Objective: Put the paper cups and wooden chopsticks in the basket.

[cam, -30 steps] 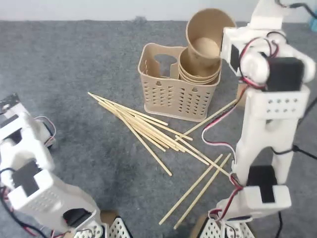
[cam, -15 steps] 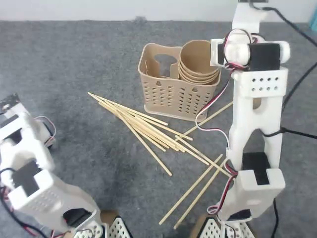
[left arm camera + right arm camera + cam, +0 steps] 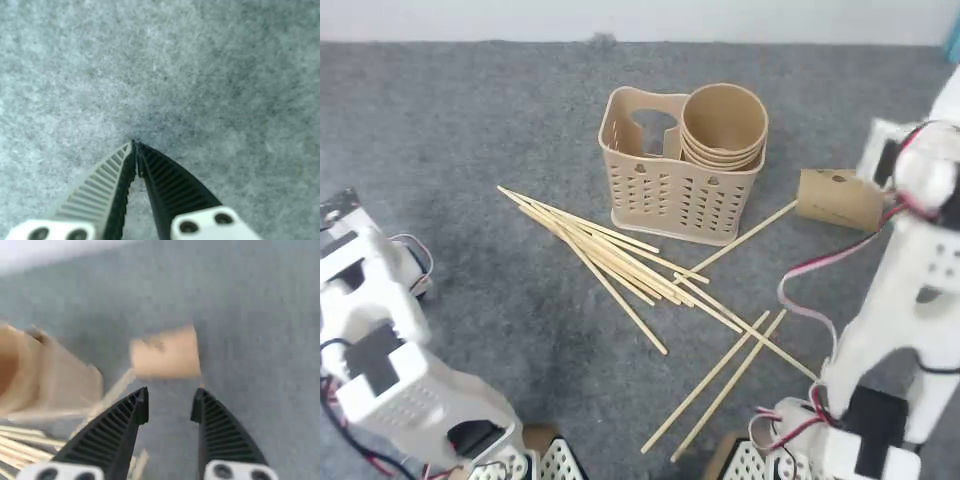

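Starting at 8 o'clock of the high view: left arm [image 3: 380, 340] folded low on the grey carpet [image 3: 470, 130], well apart from everything else. Left gripper [image 3: 135, 146] squeezed completely shut with nothing in it, pointing down at bare carpet. Can't tell whether it's actually touching.

Moving toward the middle: pile of chopsticks [image 3: 610, 260] fanned flat on the carpet at about 7 o'clock of the basket [image 3: 665, 200]. Runs from 10 o'clock down to 4 o'clock, with the nearest sticks just beside the basket's front wall. Then a pair of chopsticks [image 3: 720, 385] side by side at 5 o'clock of the basket, slanted the other way and crossing the tail of the pile at the upper ends.

Basket standing upright a bit toward 12 o'clock from centre. Stack of cups [image 3: 724, 125] nested upright in its 3 o'clock compartment, poking up above the wall.

Single chopstick [image 3: 750, 238] slanting from the basket's front corner out toward 2 o'clock and ending right up against the loose cup [image 3: 838, 199]; touching or not, hard to say. Loose cup tipped on its side on the carpet at 3 o'clock of the basket, near it but apart, so not in the basket yet.

Far right, around 4 o'clock: right arm [image 3: 910, 300] standing tall at the edge. Right gripper [image 3: 170, 395] spread partway open, gripping nothing, hovering with the loose cup just beyond its tips.
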Robot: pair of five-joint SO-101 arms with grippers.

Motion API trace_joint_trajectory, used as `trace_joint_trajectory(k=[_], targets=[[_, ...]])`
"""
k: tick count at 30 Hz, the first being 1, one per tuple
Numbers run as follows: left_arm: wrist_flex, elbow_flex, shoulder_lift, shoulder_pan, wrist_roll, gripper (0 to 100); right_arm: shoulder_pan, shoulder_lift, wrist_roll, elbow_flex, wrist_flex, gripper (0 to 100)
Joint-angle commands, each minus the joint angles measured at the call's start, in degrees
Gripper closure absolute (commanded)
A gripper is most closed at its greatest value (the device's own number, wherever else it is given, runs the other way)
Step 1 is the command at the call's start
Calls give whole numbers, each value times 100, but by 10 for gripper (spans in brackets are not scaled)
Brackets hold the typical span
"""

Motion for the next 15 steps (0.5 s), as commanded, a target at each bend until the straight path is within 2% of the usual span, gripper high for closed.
trace_joint_trajectory(k=[1,10,15], targets=[[-105,4,-255,88,-53,988,514,-75,352,888,-356,876],[-105,22,-255,79,-53,988,1244,716,378,2453,-2545,879],[-105,31,-255,79,-53,988,1411,1719,360,2497,-3442,995]])
